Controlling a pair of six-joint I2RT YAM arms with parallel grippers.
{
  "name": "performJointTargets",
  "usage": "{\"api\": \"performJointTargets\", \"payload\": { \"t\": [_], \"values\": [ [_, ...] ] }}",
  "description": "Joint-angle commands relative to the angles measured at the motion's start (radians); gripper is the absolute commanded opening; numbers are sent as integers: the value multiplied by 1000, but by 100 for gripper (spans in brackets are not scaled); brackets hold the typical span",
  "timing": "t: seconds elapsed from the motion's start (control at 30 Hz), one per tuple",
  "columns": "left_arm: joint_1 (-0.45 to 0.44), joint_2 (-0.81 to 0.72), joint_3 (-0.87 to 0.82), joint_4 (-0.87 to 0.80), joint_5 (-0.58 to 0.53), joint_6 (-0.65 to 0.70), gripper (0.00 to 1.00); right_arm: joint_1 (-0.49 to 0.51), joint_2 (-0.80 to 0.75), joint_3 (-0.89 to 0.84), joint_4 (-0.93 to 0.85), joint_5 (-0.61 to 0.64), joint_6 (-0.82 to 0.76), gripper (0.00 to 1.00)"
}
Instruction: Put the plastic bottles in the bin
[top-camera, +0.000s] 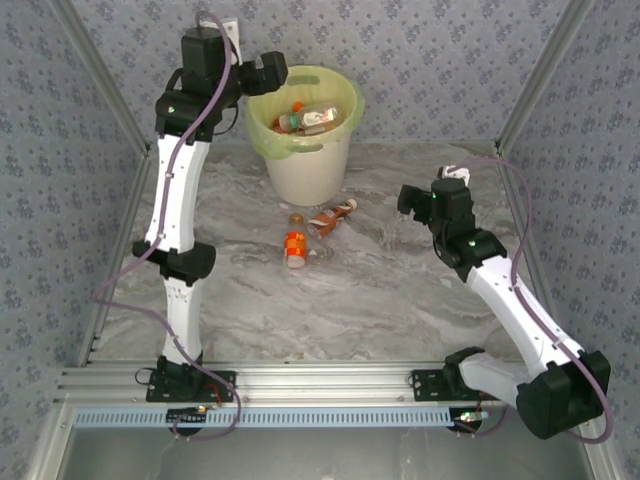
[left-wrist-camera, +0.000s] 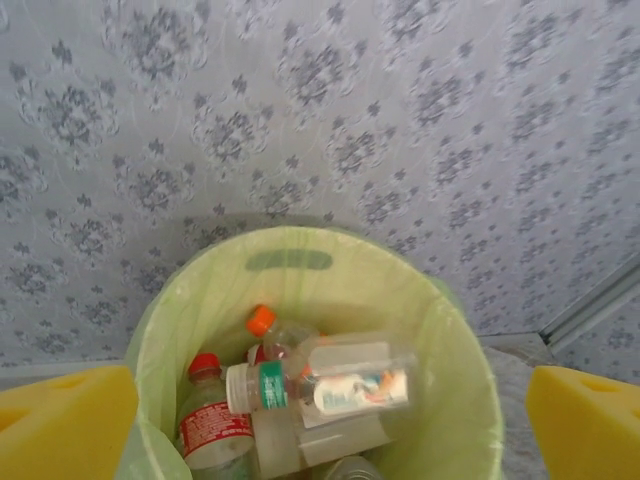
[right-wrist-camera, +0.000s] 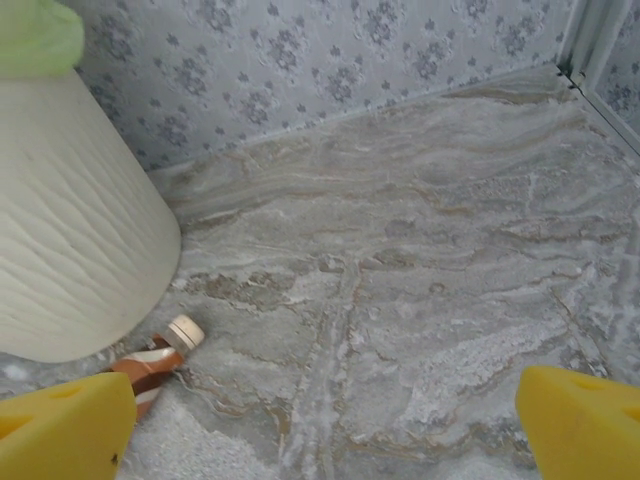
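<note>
Several plastic bottles (top-camera: 308, 120) lie heaped inside the bin (top-camera: 305, 175), which stands at the far middle of the surface (top-camera: 400, 290) against the patterned wall (top-camera: 440, 60). From the left wrist, the topmost is a clear bottle (left-wrist-camera: 330, 385) with a white cap and green band lying crosswise. A red-capped bottle (left-wrist-camera: 210, 425) with a red label sits to its left and an orange-capped one (left-wrist-camera: 262, 322) lies behind it, all within the yellow-green bag (left-wrist-camera: 440, 330) lining the bin. The left pincer (left-wrist-camera: 322, 425) hangs directly over the bin's mouth at its left rim. Its yellow fingers (left-wrist-camera: 65, 420) are spread wide to either side of the heap and grip nothing, so the bottles lie below and between them, apart from the pads. More bottles remain on the surface just near of the bin. An orange-labelled bottle (top-camera: 295, 248) lies nearest, and a brown-and-red bottle (top-camera: 333, 216) lies slantwise beside it, closer to the bin's foot. The right pincer (right-wrist-camera: 322, 430) hovers high over the surface to the right of these, well apart from them, spread fully and empty. Its wrist view shows the brown bottle's cream cap just beside the bin's wall and close to the pincer's left finger (right-wrist-camera: 60, 430), but not between the fingers.
</note>
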Motion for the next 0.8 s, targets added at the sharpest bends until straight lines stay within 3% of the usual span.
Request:
{"api": "performJointTargets", "payload": {
  "t": [0.0, 0.2, 0.37, 0.47, 0.57, 0.77],
  "values": [
    [-38, -38, 14, -66, 20, 63, 100, -11, -36, -38, 78, -88, -19, 100],
    [-113, -65, -12, -87, 19, 132, 99, -41, -63, -106, 177, -196, 55, 100],
    [-131, -355, -633, 270, 53, 131, 99, -71, -33, -118, 190, -251, 131, 100],
    [-143, -522, -932, 476, -26, 134, 99, -78, 29, -99, 199, -348, 132, 100],
    [-141, -659, -1147, 617, -144, 103, 99, -70, 129, -40, 165, -418, 156, 100],
    [-120, -857, -1499, 895, -261, 43, 99, -9, 301, 59, 119, -355, 323, 100]
  ]
}}
